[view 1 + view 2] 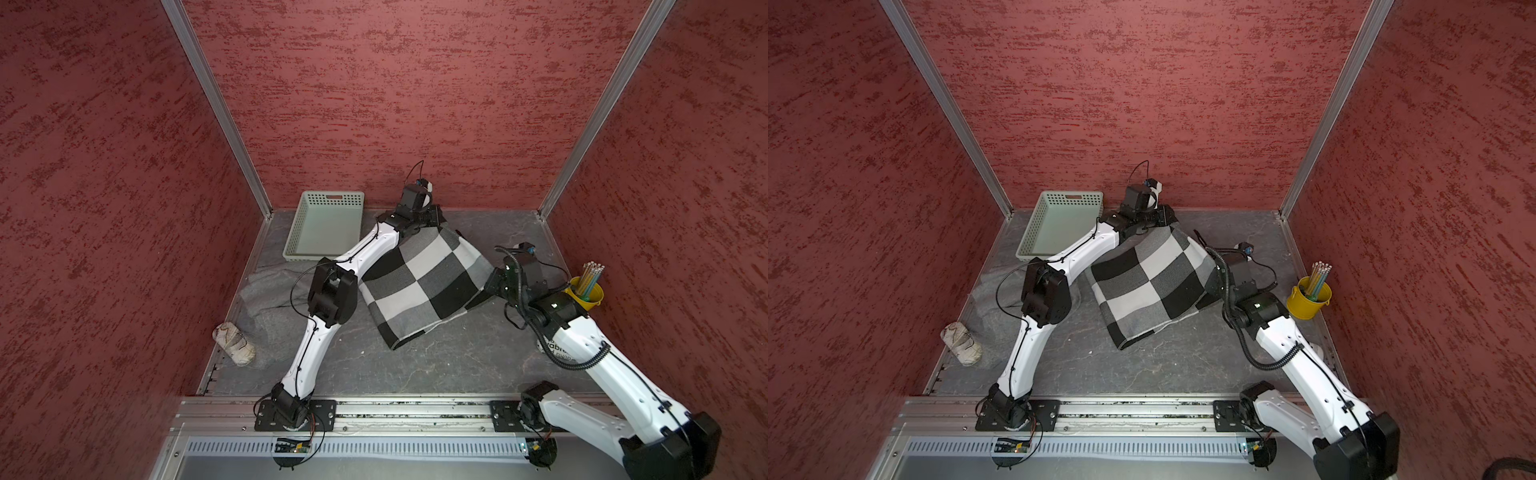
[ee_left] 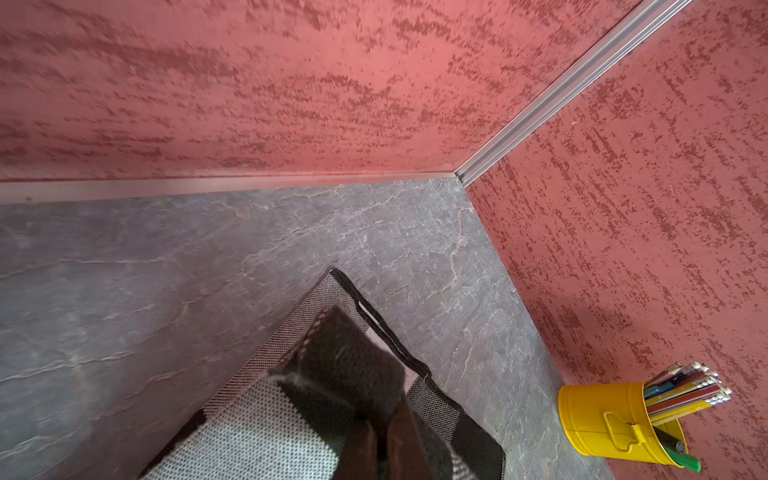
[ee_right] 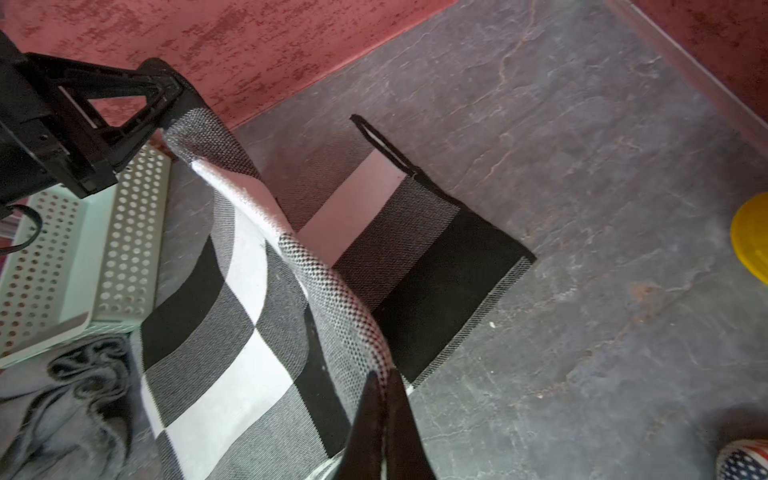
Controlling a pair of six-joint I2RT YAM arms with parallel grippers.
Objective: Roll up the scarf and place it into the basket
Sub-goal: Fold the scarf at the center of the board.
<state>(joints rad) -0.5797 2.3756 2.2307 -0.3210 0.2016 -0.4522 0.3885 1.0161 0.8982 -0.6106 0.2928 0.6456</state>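
Nearest, the right arm [image 1: 582,357] and the left arm [image 1: 309,353] reach out from the front rail [image 1: 415,411], each with one end effector. The left end effector [image 2: 382,436] is clamped on a corner of the single checked scarf [image 1: 419,282] near the back edge of the surface [image 1: 415,365]. The right end effector [image 3: 384,399] pinches the same raised edge toward the right side. The scarf's near end lies mid-surface, outside the one mint-green basket [image 1: 345,200] in the far left corner. One yellow bucket [image 1: 586,297] of pencils [image 1: 590,274] stands by the right edge.
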